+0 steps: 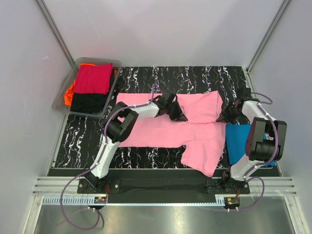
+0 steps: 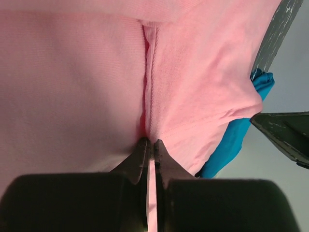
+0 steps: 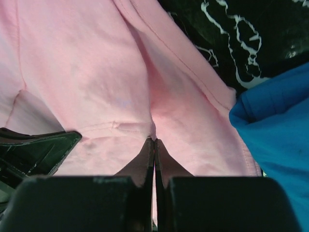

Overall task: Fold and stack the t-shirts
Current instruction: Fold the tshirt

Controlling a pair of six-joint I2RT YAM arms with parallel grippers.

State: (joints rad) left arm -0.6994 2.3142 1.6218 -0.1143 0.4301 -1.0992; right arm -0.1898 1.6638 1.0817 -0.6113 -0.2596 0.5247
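Wrist views show left gripper (image 2: 149,143) and right gripper (image 3: 154,141) pinched shut on pink shirt (image 1: 156,130) toward far edge of table (image 1: 195,78), probably to fold it nearward.

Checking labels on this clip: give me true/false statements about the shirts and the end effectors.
1. The left end effector is shut on the pink t-shirt. True.
2. The right end effector hangs open. False: it is shut on the pink t-shirt too.
3. A crimson t-shirt lies in the bin. True.
4. The blue t-shirt lies in the bin. False: it lies on the mat beside the pink one.
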